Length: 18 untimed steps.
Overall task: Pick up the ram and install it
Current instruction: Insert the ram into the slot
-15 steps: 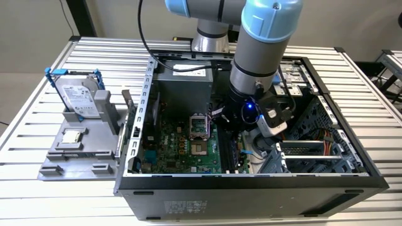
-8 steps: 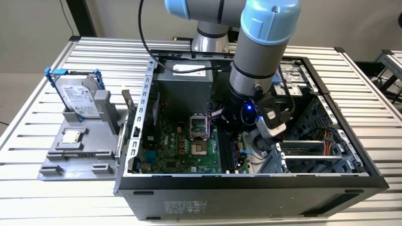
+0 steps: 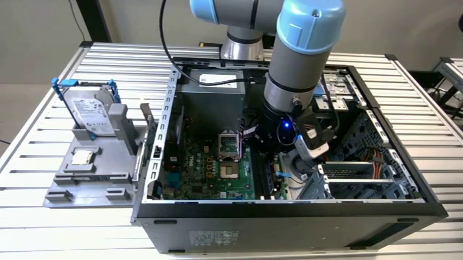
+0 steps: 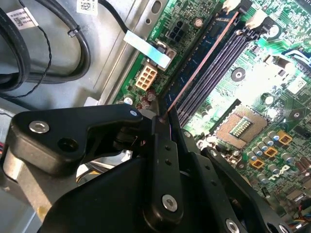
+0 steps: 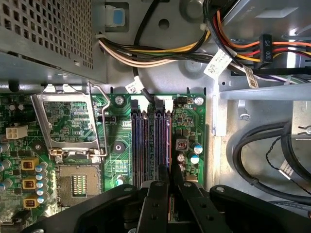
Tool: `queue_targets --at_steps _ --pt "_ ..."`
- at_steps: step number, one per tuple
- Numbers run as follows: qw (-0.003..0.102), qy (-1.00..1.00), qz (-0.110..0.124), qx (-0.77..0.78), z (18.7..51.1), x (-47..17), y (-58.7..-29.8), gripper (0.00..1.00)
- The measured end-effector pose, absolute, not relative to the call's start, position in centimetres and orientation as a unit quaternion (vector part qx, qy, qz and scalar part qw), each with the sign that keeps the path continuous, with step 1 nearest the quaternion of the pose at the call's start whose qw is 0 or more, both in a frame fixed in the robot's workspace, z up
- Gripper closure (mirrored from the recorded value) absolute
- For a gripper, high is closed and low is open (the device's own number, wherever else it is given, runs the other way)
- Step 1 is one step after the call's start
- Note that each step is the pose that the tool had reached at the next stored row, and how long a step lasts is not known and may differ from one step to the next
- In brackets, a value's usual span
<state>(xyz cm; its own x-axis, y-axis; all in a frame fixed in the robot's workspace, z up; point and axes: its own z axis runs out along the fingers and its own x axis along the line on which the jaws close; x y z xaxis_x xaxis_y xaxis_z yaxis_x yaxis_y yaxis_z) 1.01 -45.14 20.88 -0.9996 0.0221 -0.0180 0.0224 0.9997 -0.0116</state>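
Black gripper (image 4: pixel 163 119) fingers (image 5: pixel 154 204) pinch the ram (image 4: pixel 204 60) edge-on, closed tight around its middle, as the stick stands in the outermost memory slot (image 5: pixel 167 141) of the green motherboard (image 5: pixel 189 126) inside the open computer case (image 3: pixel 289 211).

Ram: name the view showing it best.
Second wrist view: the ram runs edge-on from the claw over the memory slots. First wrist view: a sliver at the claw. Exterior view: the arm blocks it.
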Motion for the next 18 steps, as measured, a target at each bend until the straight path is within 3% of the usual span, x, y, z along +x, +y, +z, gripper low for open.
queue_targets --at_steps 1,17,18 --pt "0.009 1.000 -0.006 0.011 20.9 1.0 -45.1 0.00" --pt "0.006 1.000 -0.006 0.011 25.1 1.0 -45.1 0.00" --pt "0.006 1.000 -0.006 0.011 25.1 1.0 -45.1 1.00"
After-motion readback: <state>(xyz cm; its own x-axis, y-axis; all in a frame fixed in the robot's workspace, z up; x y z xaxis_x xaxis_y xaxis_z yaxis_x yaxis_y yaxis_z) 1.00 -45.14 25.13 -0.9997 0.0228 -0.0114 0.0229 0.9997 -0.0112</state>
